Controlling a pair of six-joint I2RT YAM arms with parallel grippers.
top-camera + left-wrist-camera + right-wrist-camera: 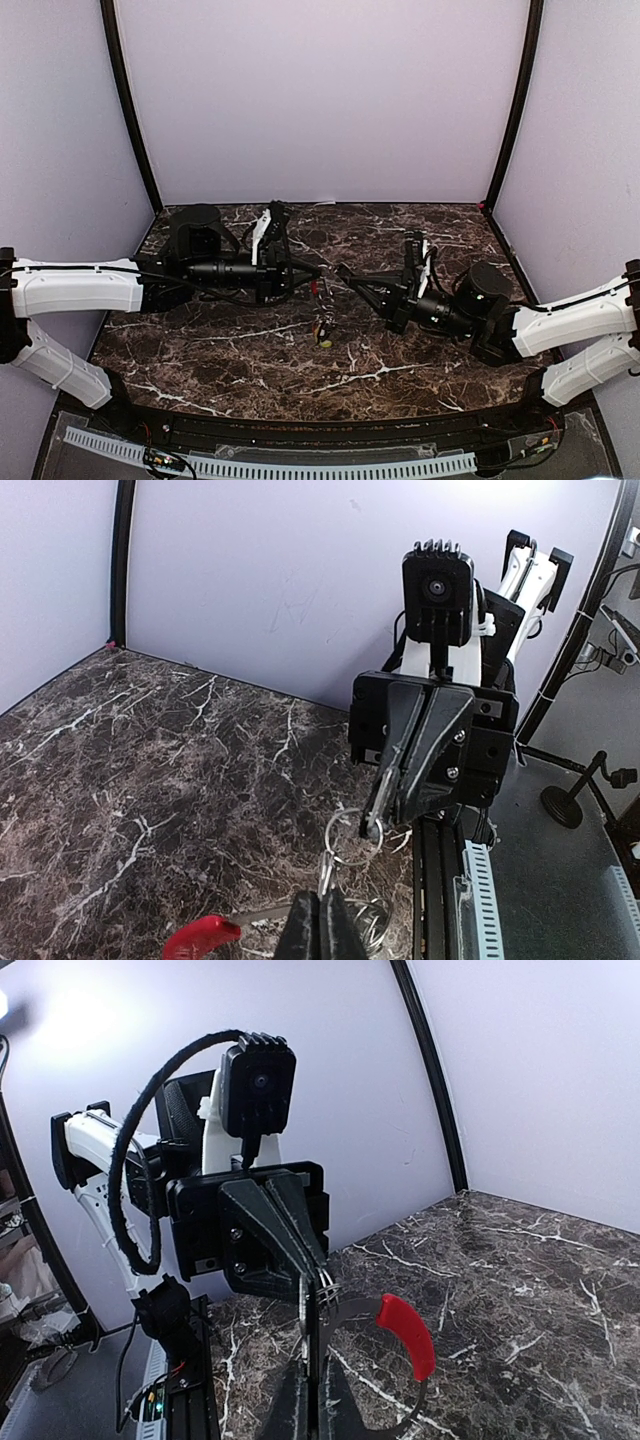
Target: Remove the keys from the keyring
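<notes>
My left gripper (316,272) and right gripper (341,270) meet tip to tip above the middle of the table. The keyring (408,1335), a grey ring with a red segment (200,937), hangs between them. In the left wrist view its grey arc runs into my left gripper (322,905), which is shut on it. A small split ring (352,836) stands above those fingers, and the right gripper (373,828) is shut on its far side. Seen from the right wrist, my right gripper (317,1380) is shut on thin metal. Keys, one yellow-headed, hang below.
The dark marble table (220,350) is walled by pale panels on three sides. A black rail (300,425) runs along the near edge. Another coiled wire ring (372,920) shows beside my left fingers.
</notes>
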